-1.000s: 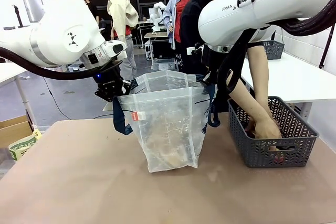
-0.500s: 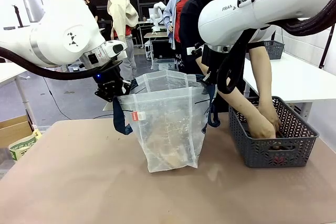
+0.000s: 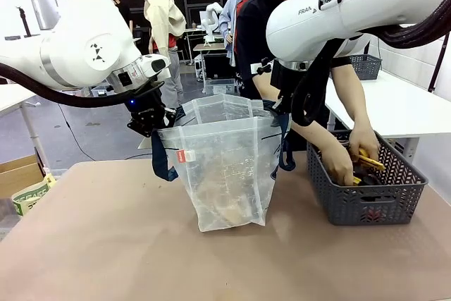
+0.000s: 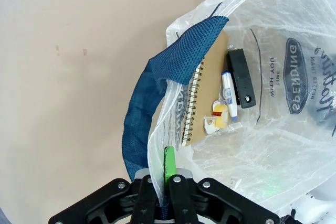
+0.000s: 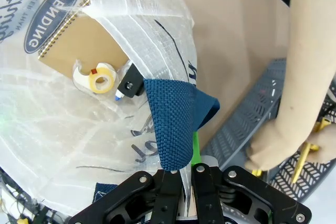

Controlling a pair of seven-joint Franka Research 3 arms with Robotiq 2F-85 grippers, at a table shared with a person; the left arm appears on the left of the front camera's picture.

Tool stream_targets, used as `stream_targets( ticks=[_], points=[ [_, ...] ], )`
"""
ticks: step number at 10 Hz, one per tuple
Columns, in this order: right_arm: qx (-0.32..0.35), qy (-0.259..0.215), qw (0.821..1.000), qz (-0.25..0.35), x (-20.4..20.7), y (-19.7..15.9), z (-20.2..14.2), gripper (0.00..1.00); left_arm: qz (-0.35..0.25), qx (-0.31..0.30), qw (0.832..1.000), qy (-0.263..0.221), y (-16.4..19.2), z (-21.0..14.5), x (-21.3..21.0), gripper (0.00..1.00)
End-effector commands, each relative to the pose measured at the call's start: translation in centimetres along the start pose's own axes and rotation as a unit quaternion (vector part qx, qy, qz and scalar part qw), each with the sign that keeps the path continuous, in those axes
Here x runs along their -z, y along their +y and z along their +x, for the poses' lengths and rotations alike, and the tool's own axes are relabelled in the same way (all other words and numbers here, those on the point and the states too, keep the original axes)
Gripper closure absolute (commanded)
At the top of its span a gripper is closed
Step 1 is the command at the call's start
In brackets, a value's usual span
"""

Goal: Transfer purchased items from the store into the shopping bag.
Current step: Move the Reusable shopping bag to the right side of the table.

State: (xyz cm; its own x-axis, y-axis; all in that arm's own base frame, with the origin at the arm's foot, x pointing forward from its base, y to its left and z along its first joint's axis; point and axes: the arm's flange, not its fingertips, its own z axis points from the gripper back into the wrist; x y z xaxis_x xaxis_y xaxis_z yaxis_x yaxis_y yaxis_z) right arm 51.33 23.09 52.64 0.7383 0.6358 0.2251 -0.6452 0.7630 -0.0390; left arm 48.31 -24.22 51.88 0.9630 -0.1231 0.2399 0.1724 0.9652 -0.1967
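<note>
The translucent shopping bag (image 3: 225, 167) stands open mid-table, held between both arms. My left gripper (image 3: 150, 122) is shut on its left rim by the navy strap (image 4: 152, 103); its green pad (image 4: 169, 165) presses the plastic. My right gripper (image 3: 282, 109) is shut on the right rim and the other navy strap (image 5: 170, 124). In the bag lie purchased items: a brown spiral notebook (image 4: 210, 85), a black oblong thing (image 4: 240, 78), a roll of tape (image 5: 101, 81). At the right stands the grey slotted store basket (image 3: 366, 199); a person's hands (image 3: 349, 163) are in it, holding a yellow item (image 3: 368, 161).
The person stands at the far side behind the bag, forearm (image 5: 299, 87) reaching down into the basket. A cardboard box with printed paper (image 3: 28, 192) sits off the table's left edge. Bare tan tabletop (image 3: 106, 244) lies in front of the bag.
The person's hands have shifted inside the basket and now hold a yellow item there. Both arms and the bag have not moved.
</note>
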Motion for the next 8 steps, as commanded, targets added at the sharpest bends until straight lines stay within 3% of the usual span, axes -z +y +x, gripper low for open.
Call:
stream_targets(
  ticks=[1,8],
  points=[
    [0.002,-0.002,1.0,-0.001,-0.06,-0.26,-0.14,1.0,0.001,-0.003,1.0,-0.004,0.29,0.03,-0.16,1.0],
    [0.002,-0.002,1.0,-0.001,-0.06,-0.26,-0.14,1.0,0.001,-0.003,1.0,-0.004,0.29,0.03,-0.16,1.0]
  ],
)
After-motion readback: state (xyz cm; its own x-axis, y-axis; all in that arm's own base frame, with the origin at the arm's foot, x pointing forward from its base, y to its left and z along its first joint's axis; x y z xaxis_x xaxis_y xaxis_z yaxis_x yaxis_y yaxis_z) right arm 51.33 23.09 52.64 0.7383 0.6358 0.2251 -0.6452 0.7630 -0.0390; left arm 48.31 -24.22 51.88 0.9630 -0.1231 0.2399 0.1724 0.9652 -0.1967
